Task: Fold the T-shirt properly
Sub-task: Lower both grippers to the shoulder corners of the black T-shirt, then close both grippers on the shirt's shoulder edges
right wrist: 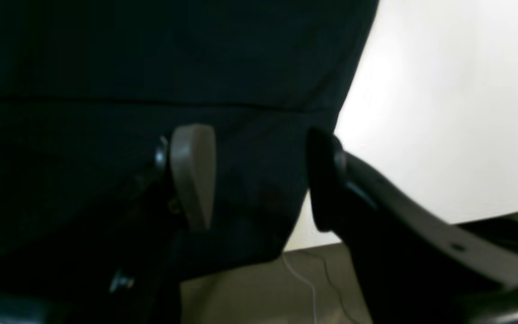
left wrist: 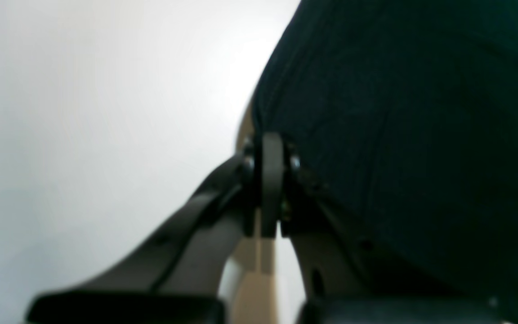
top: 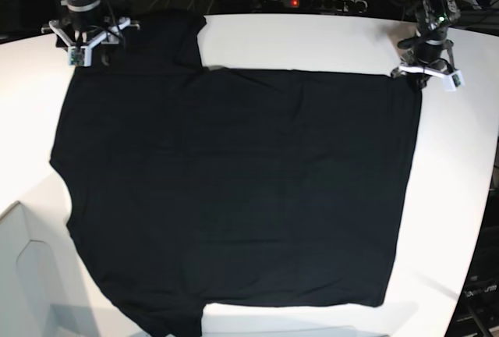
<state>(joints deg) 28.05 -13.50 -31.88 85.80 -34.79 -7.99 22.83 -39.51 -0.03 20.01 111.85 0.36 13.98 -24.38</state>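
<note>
1. The T-shirt is seen spread flat on the white table, plain black side up, covering most of the surface in the base view.
2. A sleeve is seen extending toward the far left corner of the base view, and another sleeve toward the near left edge; the straight hem runs down the right side of that view.
3. The left end effector is found at the far right corner of the shirt in the base view, at the hem corner.
4. In the left wrist view its jaws are seen pressed fully together, with the edge of the black cloth caught at them; the T-shirt fills the right half of that view.
5. The right end effector is placed at the far left sleeve in the base view.
6. In the right wrist view its jaws are seen standing wide apart, one beige finger and one dark finger, with the T-shirt lying beneath and between them; nothing is gripped.
7. The floor and a thin white cable are made out past the table edge in the right wrist view.
</note>
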